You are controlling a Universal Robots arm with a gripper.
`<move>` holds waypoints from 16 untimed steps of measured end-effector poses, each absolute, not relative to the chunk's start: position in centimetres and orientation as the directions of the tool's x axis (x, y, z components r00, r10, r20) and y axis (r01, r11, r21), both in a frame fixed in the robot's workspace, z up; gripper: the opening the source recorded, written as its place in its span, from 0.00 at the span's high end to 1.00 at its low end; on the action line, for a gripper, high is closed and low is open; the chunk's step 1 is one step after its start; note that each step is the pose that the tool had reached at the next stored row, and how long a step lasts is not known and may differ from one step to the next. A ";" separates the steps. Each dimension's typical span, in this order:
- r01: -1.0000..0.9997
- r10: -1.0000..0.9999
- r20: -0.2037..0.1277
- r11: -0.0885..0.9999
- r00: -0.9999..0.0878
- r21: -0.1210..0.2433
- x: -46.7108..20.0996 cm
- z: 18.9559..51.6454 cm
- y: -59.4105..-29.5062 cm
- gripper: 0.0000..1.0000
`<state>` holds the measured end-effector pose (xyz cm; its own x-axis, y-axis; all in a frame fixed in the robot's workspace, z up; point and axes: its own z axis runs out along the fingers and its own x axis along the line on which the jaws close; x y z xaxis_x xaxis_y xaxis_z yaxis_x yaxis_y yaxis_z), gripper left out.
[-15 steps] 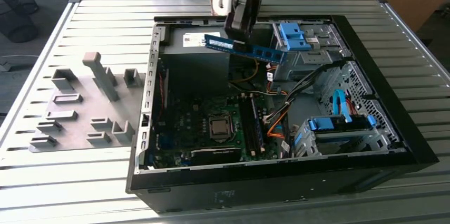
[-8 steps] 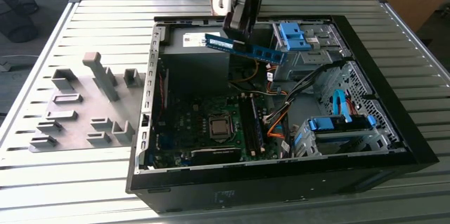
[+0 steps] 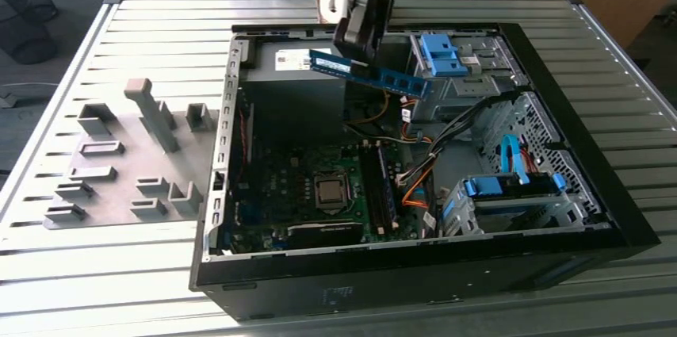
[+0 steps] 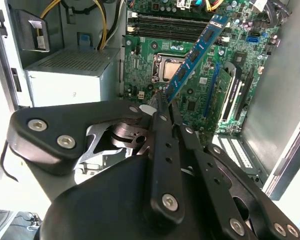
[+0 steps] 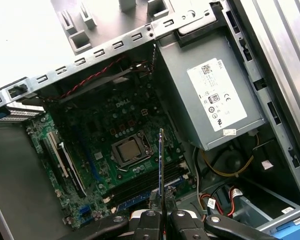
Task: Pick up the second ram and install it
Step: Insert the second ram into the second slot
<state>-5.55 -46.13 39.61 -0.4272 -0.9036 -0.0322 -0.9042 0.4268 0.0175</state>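
Computer case point(image 3: 624, 218) lies open on tabletop point(image 3: 158, 20). Holder blocks point(image 3: 127, 155) beside case, on exterior view's left. Memory stick point(image 3: 370, 74), held in pincer point(image 3: 354, 58), above case interior.

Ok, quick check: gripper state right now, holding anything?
Gripper: shut on the long, thin blue circuit-board RAM stick, gripped near its middle and held in the air above the green motherboard inside the open black computer case.

The second ram point(image 3: 370, 72) is a long, thin blue circuit-board stick with black chips, held in the air above the open computer case point(image 3: 592, 194), pinched near its middle by the hand point(image 3: 354, 58). In the exterior view it slants from 10 o'clock down towards 4 o'clock.
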 end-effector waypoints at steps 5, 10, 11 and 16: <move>-0.892 -0.891 -0.032 0.452 -0.452 0.017 -5.6 39.6 -46.1 0.86; -0.870 -0.870 -0.032 0.492 -0.492 0.018 -5.6 39.6 -46.1 0.86; -0.864 -0.863 -0.032 0.503 -0.503 0.017 -5.6 39.6 -46.1 0.86; -0.823 -0.822 -0.032 0.568 -0.569 0.017 -5.6 39.6 -46.1 0.86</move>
